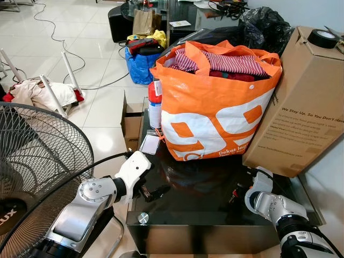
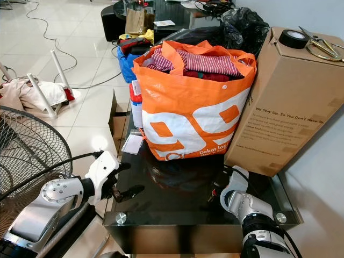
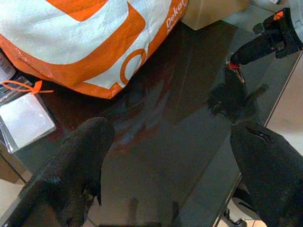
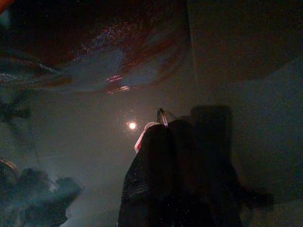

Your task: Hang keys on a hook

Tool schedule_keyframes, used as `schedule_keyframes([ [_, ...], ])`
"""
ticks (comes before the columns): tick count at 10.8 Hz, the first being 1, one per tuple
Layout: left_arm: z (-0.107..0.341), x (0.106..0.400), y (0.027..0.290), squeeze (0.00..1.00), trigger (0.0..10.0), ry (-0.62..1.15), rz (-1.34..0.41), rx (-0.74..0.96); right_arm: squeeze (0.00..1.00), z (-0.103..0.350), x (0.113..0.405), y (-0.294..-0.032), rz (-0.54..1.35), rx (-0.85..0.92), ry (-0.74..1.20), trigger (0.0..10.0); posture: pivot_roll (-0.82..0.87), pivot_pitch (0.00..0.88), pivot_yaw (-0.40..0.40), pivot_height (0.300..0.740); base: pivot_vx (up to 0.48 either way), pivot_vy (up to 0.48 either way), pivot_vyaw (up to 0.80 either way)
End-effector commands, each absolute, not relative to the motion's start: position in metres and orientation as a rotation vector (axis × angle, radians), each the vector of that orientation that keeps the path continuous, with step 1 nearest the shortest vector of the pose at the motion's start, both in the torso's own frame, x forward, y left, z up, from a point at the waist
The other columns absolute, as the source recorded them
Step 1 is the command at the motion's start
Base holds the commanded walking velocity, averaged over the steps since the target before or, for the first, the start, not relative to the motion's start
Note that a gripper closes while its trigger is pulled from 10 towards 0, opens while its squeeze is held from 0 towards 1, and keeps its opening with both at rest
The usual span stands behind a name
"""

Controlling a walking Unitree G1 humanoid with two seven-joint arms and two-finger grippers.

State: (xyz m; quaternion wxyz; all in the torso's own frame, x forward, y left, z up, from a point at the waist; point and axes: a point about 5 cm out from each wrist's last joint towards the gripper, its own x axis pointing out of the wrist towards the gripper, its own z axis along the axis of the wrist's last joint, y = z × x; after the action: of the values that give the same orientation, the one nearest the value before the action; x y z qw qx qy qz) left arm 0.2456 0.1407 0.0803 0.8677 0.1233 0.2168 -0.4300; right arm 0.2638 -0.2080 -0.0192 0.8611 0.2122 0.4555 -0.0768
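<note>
Keys, small metal with red tag (image 3: pixel 235 68): left wrist view shows them pinched in right claw (image 3: pixel 233 61) over black glass surface (image 3: pixel 180 142); left claw (image 3: pixel 175 175) spread, empty. Right wrist view: fingers closed on ring (image 4: pixel 162 117). Likely light, rigid, slippery; grip ring.

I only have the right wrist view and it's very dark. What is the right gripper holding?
Observer: The left wrist view shows the right gripper shut on what look like the keys, with a red tag at its fingertips, low over the black glass table.
Operator: Where is the left gripper?
Observer: The left gripper is open over the table's near left edge, pointing across toward the right one.
Operator: What else is on the table?
Observer: An orange bag stuffed with clothes stands at the back, with a cardboard box against it on the robot's right.
</note>
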Motion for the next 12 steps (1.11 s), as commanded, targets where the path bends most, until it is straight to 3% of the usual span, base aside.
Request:
schedule_keyframes([
  [1, 0.084, 0.247, 0.139, 0.09, 10.0, 0.437, -0.916, 0.284, 0.00, -0.023, 0.260, -0.208, -0.170, 0.465, 0.959, 0.0, 0.00, 0.000, -0.035, 0.740, 0.000, 0.000, 0.00],
  [6, 0.085, 0.249, 0.138, 0.09, 10.0, 0.402, -0.884, 0.297, 0.00, -0.002, 0.262, -0.219, -0.094, 0.510, 0.788, 0.0, -0.01, 0.000, -0.028, 0.740, 0.000, 0.000, 0.00],
  [10, 0.100, 0.262, 0.142, 0.07, 10.0, 0.211, -0.627, 0.262, 0.00, 0.055, 0.251, -0.221, 0.019, 0.440, 0.471, 0.0, -0.04, 0.000, 0.003, 0.740, 0.000, 0.000, 0.00],
  [11, 0.109, 0.267, 0.145, 0.07, 10.0, 0.142, -0.510, 0.233, 0.00, 0.082, 0.253, -0.213, 0.046, 0.336, 0.340, 3.8, -0.05, 0.000, 0.010, 0.740, 0.000, 0.000, 0.00],
  [12, 0.115, 0.267, 0.145, 0.08, 10.0, 0.097, -0.426, 0.201, 0.00, 0.103, 0.258, -0.205, 0.042, 0.194, 0.244, 8.7, -0.05, 0.000, 0.008, 0.740, 0.000, 0.000, 0.00],
])
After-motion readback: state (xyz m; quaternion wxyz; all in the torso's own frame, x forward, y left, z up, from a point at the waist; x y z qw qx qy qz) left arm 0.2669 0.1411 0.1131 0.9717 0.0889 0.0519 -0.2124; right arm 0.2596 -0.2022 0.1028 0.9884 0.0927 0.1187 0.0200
